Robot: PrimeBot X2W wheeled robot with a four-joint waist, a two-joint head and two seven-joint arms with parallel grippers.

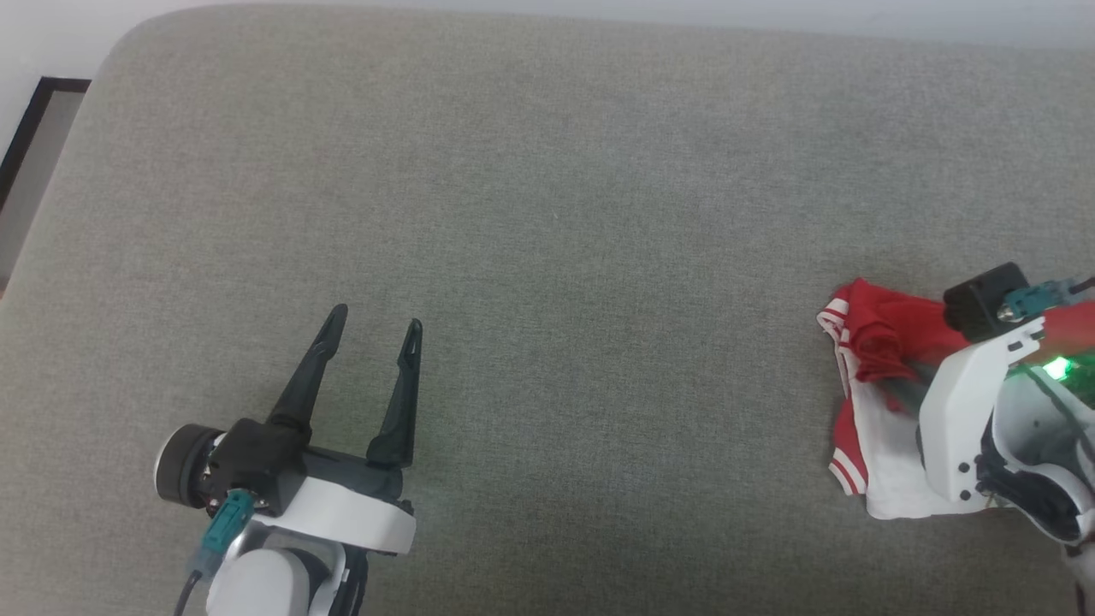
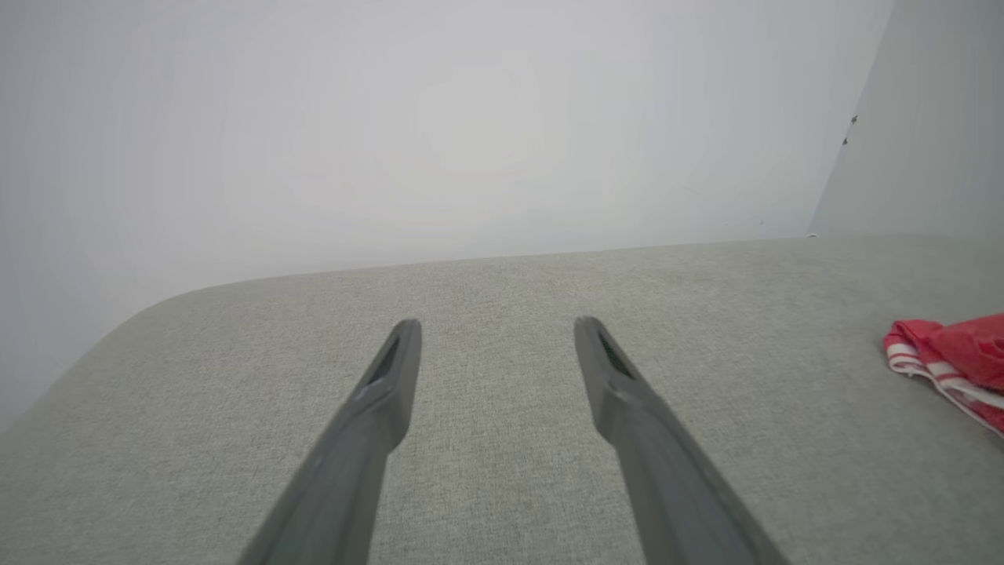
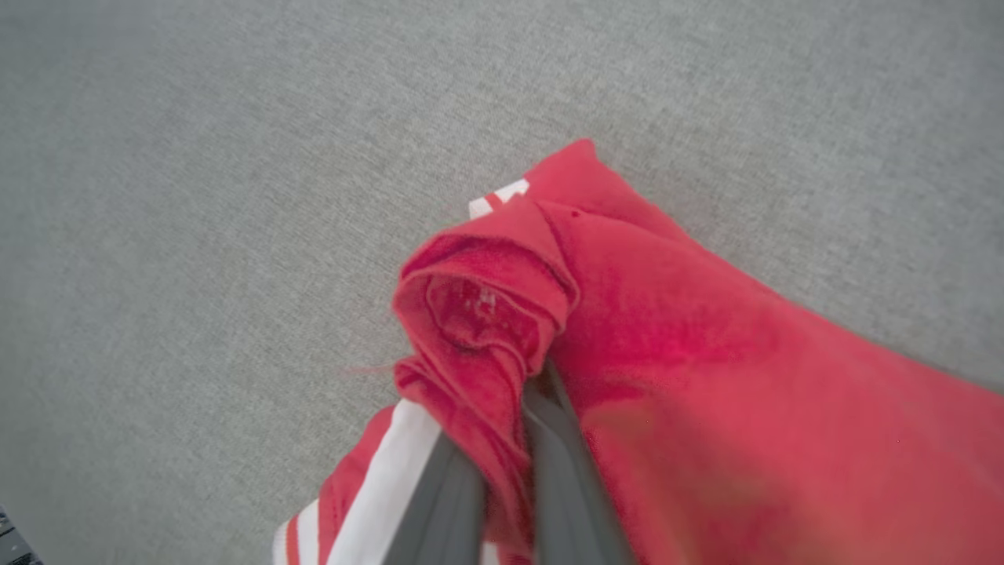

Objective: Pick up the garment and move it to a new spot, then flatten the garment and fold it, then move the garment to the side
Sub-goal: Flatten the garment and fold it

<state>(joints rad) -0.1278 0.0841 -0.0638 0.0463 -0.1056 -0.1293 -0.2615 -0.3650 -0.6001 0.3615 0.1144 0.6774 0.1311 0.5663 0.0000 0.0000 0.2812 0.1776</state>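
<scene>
The garment (image 1: 881, 342), a red-and-white jersey with red sleeves and red-and-white striped trim, lies bunched at the right edge of the grey cushion. My right gripper (image 3: 502, 408) is shut on a fold of the garment (image 3: 706, 377), red cloth pinched between its two dark fingers; its white wrist (image 1: 967, 411) covers part of the shirt. My left gripper (image 1: 375, 325) hovers open over bare cushion at the lower left, far from the shirt. In the left wrist view my left gripper (image 2: 496, 329) has nothing between its fingers, and the garment (image 2: 953, 357) peeks in at the right edge.
The grey fabric cushion (image 1: 547, 214) spans the whole scene, with a rounded far-left corner. A pale wall (image 2: 471, 118) rises behind it. A dark-framed floor strip (image 1: 34, 145) shows past the left edge.
</scene>
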